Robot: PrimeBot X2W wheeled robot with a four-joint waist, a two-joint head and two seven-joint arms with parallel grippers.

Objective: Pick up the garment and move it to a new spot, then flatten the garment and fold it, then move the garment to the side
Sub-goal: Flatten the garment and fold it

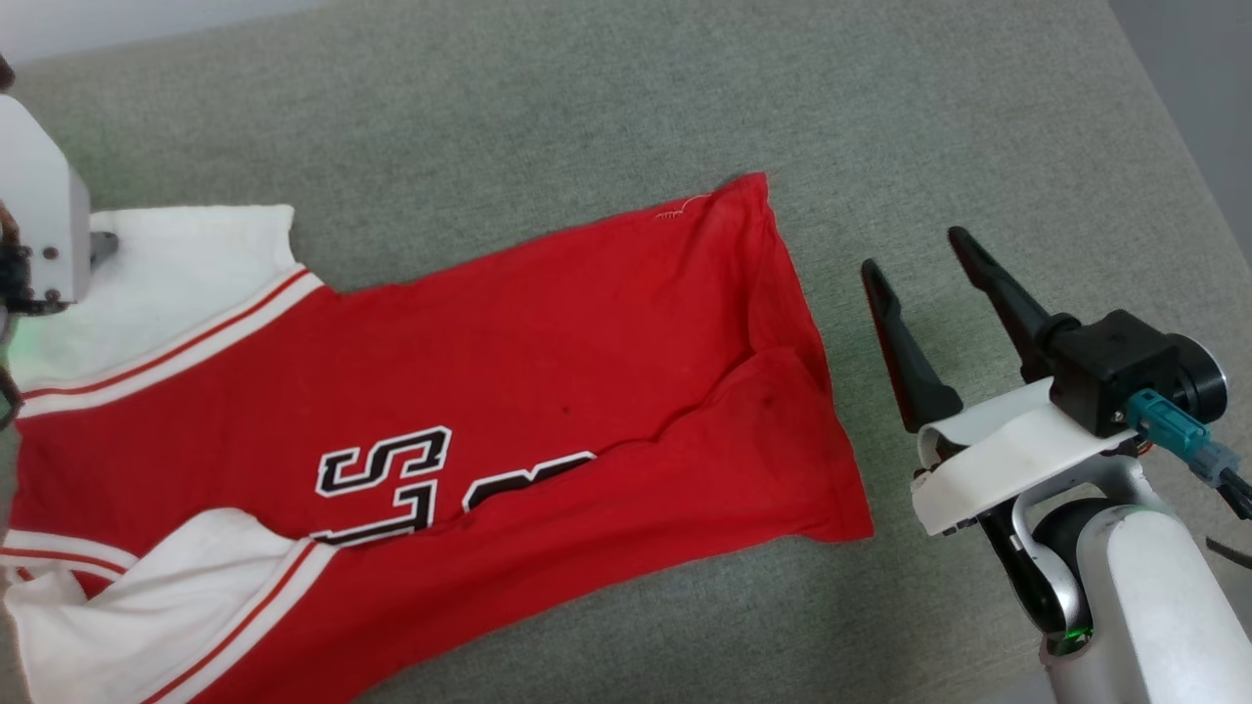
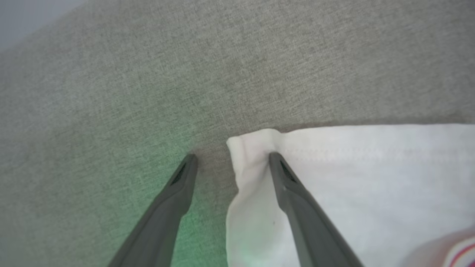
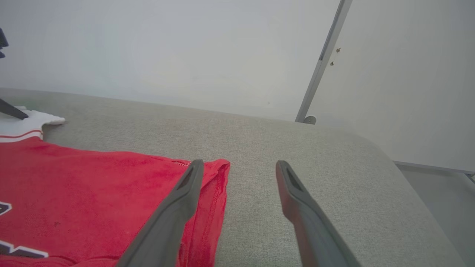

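Jersey lies on grey cushion, across L and centre of head view. The hem end is toward R and the white sleeves toward L. Its near long side is folded up over the body along a slanted crease.

Edges/room: both hem corners sit well inside the cushion. Bare cushion is wide open beyond the jersey and to its R. The cushion's R edge slants down at upper R of head view. R wrist view shows its rounded corner w/ wall behind.

R gripper: fingers wide apart, nothing held, just beside the hem. In R wrist view one finger overlaps the hem corner and the other is over bare cushion. It doesn't touch.

L gripper: fingers spread at the corner of the far sleeve. One finger is on the sleeve, the other on bare cushion, w/ the rolled sleeve edge btwn them, not pinched.

Writing: black lettering w/ white outline, partly under the fold. Can't read it whole.
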